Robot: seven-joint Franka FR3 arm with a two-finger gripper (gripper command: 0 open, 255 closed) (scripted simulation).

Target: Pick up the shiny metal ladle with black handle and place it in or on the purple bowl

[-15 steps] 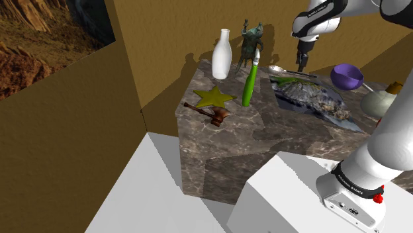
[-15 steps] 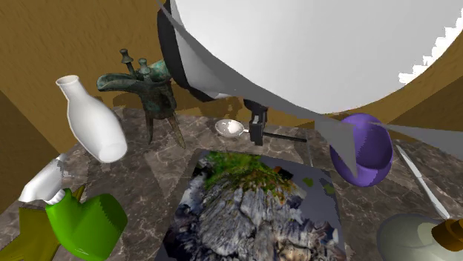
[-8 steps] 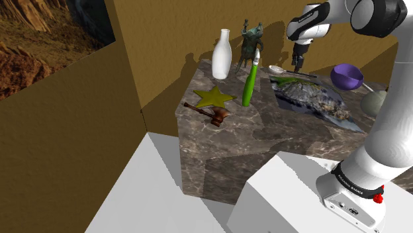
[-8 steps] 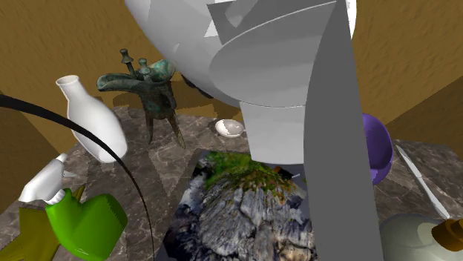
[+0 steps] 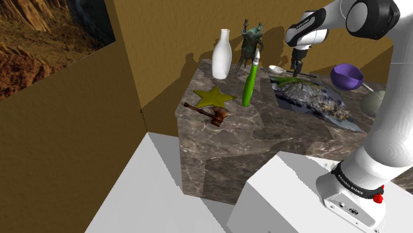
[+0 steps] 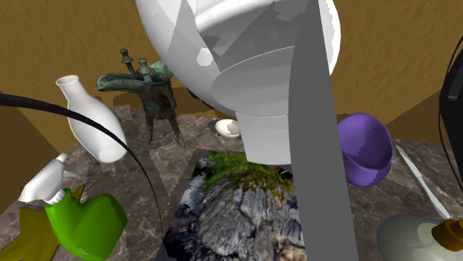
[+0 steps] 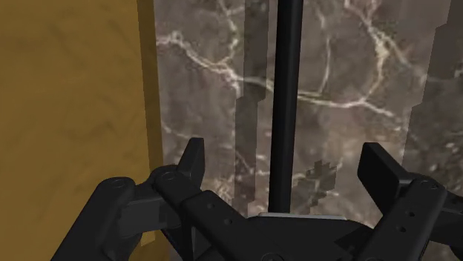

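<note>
- The gripper (image 7: 284,150) is spread: its two fingers (image 7: 193,162) stand well apart, with bare bench (image 7: 349,89) showing on either side of what lies between them.
- The ladle (image 5: 283,69) lies flat on the bench, directly under the gripper (image 5: 297,66).
- The ladle's black handle (image 7: 286,89) runs straight between the fingers and touches neither, so it is not held.
- The ladle's shiny cup (image 6: 228,127) lies just beside the gripper, on the shoulder view's left of it.
- The purple bowl (image 5: 347,77) stands upright on the bench, on the shoulder view's right of the gripper and apart from the ladle.
- In the second exterior view the white arm (image 6: 260,81) covers the gripper, and the bowl (image 6: 365,150) shows at its right.
- A mat (image 5: 308,98) printed with rock and grass lies just in front of the gripper, toward the stand.
- An ochre wall (image 7: 67,111) meets the bench edge close beside one finger.
- A bronze vessel (image 5: 251,40), a white vase (image 5: 222,54) and a green bottle (image 5: 249,83) stand farther off, on the shoulder view's left of the gripper.
- A yellow-green star (image 5: 213,97) and a brown gavel (image 5: 209,113) lie beyond those, well apart from the gripper.
- A pale jug (image 6: 412,237) with a brown stopper stands past the bowl.
- White lettering on the black band (image 5: 349,185) at the arm's base is too small to read.
</note>
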